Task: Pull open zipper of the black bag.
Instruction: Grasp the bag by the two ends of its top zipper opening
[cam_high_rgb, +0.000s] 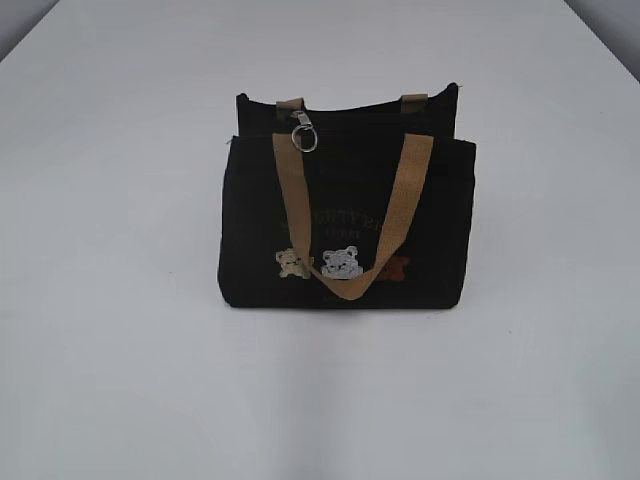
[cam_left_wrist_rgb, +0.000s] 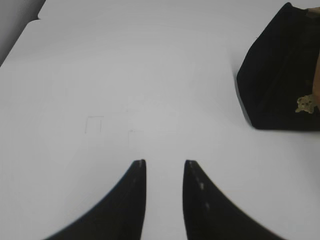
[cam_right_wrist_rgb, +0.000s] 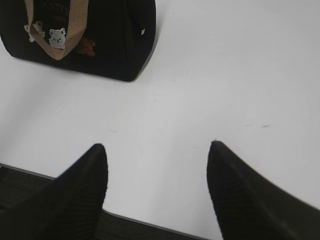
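Observation:
The black bag (cam_high_rgb: 345, 225) stands upright in the middle of the white table, tan handles hanging down and bear patches on its front. Its zipper (cam_high_rgb: 303, 131), a silver slider with a round ring, hangs at the top left of the bag's mouth. In the left wrist view the bag (cam_left_wrist_rgb: 280, 80) sits at the far right, well away from my left gripper (cam_left_wrist_rgb: 164, 162), whose jaws stand a little apart with nothing between them. My right gripper (cam_right_wrist_rgb: 157, 145) is wide open and empty over the table's near edge, with the bag (cam_right_wrist_rgb: 100, 35) far ahead at upper left. Neither arm shows in the exterior view.
The white table (cam_high_rgb: 110, 330) surrounds the bag on all sides. Its near edge (cam_right_wrist_rgb: 150, 225) runs under my right gripper, with dark floor below. A dark corner lies beyond the table (cam_left_wrist_rgb: 12, 30) in the left wrist view.

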